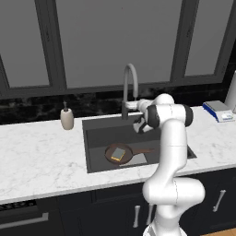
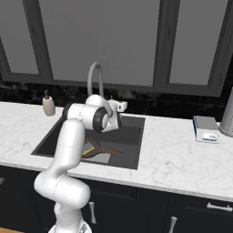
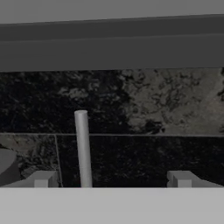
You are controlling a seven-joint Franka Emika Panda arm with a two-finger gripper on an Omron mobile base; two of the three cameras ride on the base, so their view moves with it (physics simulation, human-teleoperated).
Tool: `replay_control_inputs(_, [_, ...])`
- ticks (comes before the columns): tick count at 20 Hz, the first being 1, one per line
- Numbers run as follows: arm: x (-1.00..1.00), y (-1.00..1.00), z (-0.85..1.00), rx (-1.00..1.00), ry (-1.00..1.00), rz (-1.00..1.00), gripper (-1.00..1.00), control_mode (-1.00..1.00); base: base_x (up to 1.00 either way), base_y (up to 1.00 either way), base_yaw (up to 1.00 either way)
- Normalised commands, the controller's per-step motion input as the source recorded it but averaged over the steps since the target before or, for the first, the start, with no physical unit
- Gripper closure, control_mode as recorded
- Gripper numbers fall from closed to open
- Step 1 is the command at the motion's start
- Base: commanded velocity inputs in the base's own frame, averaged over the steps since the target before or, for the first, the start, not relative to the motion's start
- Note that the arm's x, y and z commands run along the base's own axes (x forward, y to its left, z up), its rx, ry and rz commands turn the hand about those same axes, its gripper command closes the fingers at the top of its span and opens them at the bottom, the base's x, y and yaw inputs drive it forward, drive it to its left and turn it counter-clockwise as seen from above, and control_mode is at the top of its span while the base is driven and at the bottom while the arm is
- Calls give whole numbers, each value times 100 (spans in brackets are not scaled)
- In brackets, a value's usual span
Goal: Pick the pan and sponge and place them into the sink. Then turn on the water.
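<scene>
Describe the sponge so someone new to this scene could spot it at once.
Find the dark sink set in the white marble counter. A round reddish-brown pan lies in it, and the sponge rests inside the pan: a small yellow block with a grey-green top.

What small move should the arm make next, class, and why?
Probably nudge the open gripper sideways against the faucet handle: the pan with the sponge on it already lies in the sink, and no water is running.

reddish-brown pan lies in dark sink, sponge resting inside it.
</scene>
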Motion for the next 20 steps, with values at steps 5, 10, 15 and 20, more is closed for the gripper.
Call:
replay_control_inputs(5, [1, -25, -7, 0, 0, 0, -100, -100, 0, 0, 0])
replay_control_inputs(10, [0, -30, -5, 0, 1, -3, -100, -100, 0, 0, 0])
replay_control_inputs(15, [3, -31, -4, 0, 3, -2, -100, -100, 0, 0, 0])
replay_control_inputs(20, [2, -25, -2, 0, 2, -1, -100, -100, 0, 0, 0])
